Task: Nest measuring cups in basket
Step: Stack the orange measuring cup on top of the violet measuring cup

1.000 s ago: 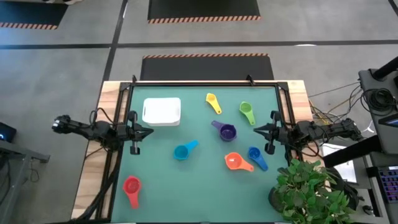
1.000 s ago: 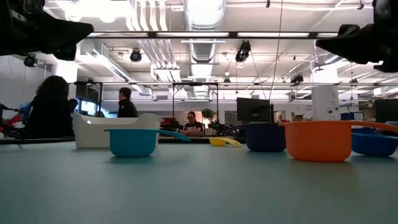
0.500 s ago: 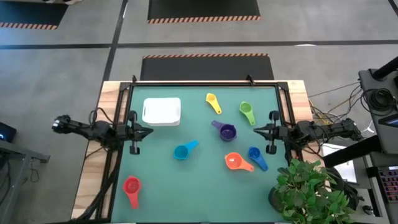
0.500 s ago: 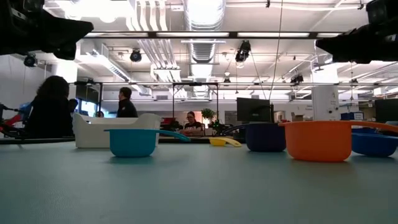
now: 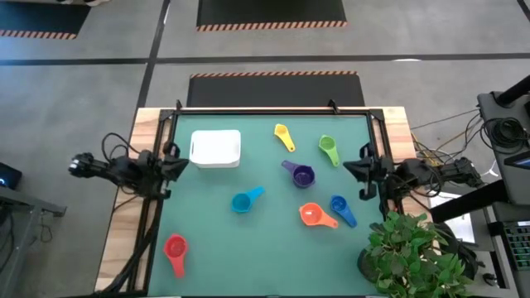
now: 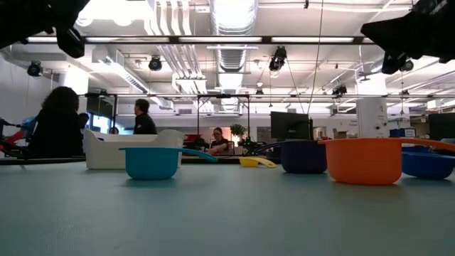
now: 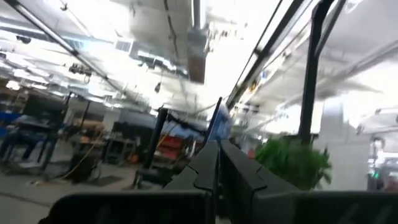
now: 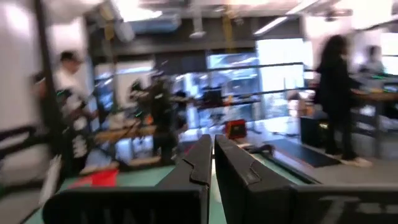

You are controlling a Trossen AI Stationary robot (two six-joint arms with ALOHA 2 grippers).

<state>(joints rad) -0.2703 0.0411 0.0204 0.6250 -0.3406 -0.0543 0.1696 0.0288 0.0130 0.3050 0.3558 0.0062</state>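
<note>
Both end effectors are clenched on nothing, the left point(image 5: 180, 164) at the counter's point(image 5: 265, 240) left edge beside the basket point(image 5: 215, 148), the right point(image 5: 349, 166) at its right edge. The seven cups lie scattered on the counter outside the basket, red point(image 5: 175, 247) nearest the front left corner.

light blue cup point(image 6: 151, 162) stands before the white basket point(image 6: 106, 149); orange cup point(image 6: 364, 161) (largest in view) sits right.

Around the basket point(image 5: 215, 148) we find bare mat toward the near left, while seven cups crowd its right and near sides.
</note>
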